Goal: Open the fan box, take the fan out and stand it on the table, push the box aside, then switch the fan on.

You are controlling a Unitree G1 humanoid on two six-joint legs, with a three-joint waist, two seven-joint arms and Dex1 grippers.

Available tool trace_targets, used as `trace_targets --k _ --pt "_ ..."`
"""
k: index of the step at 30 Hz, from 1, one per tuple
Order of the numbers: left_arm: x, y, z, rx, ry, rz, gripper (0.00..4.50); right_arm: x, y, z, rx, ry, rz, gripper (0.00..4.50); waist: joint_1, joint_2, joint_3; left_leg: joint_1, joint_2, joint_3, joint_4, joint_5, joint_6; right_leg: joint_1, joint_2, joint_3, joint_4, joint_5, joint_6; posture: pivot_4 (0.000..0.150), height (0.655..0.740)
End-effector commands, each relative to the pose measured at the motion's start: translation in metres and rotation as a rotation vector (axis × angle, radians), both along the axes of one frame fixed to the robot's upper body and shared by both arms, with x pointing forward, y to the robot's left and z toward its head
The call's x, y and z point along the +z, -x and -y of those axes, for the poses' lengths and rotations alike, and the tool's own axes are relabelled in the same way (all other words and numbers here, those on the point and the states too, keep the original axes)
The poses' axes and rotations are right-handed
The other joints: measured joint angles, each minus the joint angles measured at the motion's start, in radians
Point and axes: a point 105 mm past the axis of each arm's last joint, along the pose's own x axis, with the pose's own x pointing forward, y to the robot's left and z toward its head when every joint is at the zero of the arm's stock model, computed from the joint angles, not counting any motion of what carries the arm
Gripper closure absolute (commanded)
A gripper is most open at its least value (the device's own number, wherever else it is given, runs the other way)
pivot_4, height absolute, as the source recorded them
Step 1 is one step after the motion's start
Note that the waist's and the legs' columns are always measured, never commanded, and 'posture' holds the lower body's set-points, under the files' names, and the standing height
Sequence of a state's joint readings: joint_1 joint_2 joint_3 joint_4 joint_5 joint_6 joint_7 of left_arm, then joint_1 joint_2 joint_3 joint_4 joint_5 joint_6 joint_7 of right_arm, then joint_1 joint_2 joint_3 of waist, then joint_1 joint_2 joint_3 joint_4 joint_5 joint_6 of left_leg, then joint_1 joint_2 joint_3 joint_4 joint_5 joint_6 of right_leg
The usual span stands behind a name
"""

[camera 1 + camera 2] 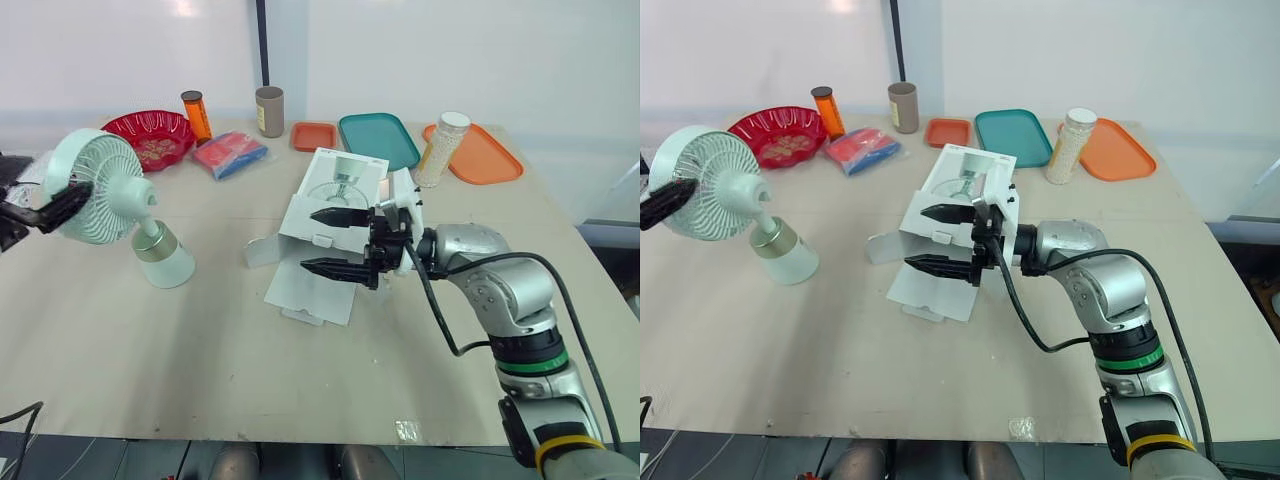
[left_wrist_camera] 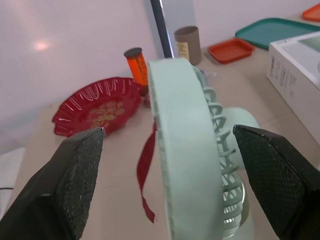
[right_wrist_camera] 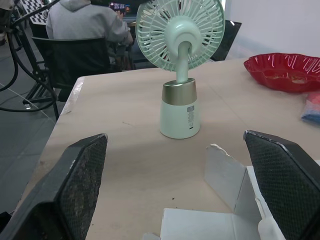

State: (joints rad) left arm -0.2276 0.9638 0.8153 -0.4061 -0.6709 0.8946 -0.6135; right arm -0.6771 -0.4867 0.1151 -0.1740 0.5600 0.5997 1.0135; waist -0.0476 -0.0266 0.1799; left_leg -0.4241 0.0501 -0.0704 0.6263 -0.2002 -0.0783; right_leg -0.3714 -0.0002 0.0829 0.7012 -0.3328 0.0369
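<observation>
- Standing on its base on the beige worktop, far to the robot's left in the head view, is the mint-green plastic desk fan, already out of its packaging.
- Head view, centre: the white cardboard fan box lies flat with its flaps open, its long axis running away from the robot toward the teal plastic tray.
- Head view: the right hand hovers over the box, spread wide, fingertips pointing to the robot's left. This hand is the nearer one to the box, so pushing it aside looks like its job.
- Left wrist view: the left hand is spread wide astride the rim of the fan's head, with a gap on each side, gripping nothing.
- Right wrist view: the fan stands upright well beyond the parted right fingers, with a torn box flap just below them.
- Judgement: the push and the switch-on remain undone.
</observation>
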Motion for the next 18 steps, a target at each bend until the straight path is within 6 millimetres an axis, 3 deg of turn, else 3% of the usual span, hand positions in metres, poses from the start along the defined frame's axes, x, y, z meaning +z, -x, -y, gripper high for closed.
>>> trace_targets --k 1,4,8,12,14,16,18 --pt "0.033 0.016 0.007 -0.052 0.050 0.153 0.11 0.014 -0.001 -0.003 0.012 -0.016 0.062 0.00 0.000 0.000 0.000 0.000 0.000 0.000 0.000 0.000 0.000 0.000 0.000 0.000 0.000 0.000 0.000 0.150 0.7400" --pt "0.059 0.028 0.024 -0.161 0.100 0.265 0.11 0.017 -0.004 -0.002 -0.002 -0.023 0.065 0.00 0.000 -0.001 0.000 0.000 0.000 0.000 0.000 0.000 0.000 0.000 0.000 0.000 0.000 0.000 0.000 0.150 0.7400" --pt "0.070 0.037 0.052 -0.297 0.092 0.295 0.11 0.019 -0.007 -0.001 -0.013 -0.023 0.069 0.00 0.000 -0.001 0.000 0.000 0.000 0.000 0.000 0.000 0.000 0.000 -0.001 0.000 -0.001 0.000 0.000 0.150 0.7400" --pt "0.048 0.045 0.100 -0.547 0.018 0.159 0.11 0.026 -0.013 0.004 -0.090 -0.008 0.067 0.00 0.000 -0.001 0.000 0.000 0.000 0.000 0.000 0.001 -0.001 0.000 0.000 0.000 0.000 0.000 0.000 0.150 0.7400" --pt "0.025 0.049 0.120 -0.660 -0.030 0.046 0.11 0.025 -0.020 0.010 -0.179 0.050 0.077 0.00 0.000 -0.001 0.000 0.000 0.000 0.000 0.000 0.001 -0.002 0.000 0.000 0.000 0.000 0.000 0.000 0.150 0.7400" --pt "-0.002 0.048 0.132 -0.724 -0.076 -0.064 0.11 0.025 -0.022 0.017 -0.243 0.093 0.082 0.00 0.000 0.000 0.000 0.001 0.000 0.000 -0.001 0.001 -0.002 0.000 0.000 0.000 0.000 0.000 0.000 0.150 0.7400" --pt "-0.015 0.045 0.134 -0.735 -0.084 -0.106 0.11 0.028 -0.018 0.020 -0.265 0.114 0.096 0.00 0.000 0.000 0.000 0.001 0.000 0.000 -0.002 0.001 -0.002 0.000 0.000 0.001 0.000 0.000 0.000 0.150 0.7400"
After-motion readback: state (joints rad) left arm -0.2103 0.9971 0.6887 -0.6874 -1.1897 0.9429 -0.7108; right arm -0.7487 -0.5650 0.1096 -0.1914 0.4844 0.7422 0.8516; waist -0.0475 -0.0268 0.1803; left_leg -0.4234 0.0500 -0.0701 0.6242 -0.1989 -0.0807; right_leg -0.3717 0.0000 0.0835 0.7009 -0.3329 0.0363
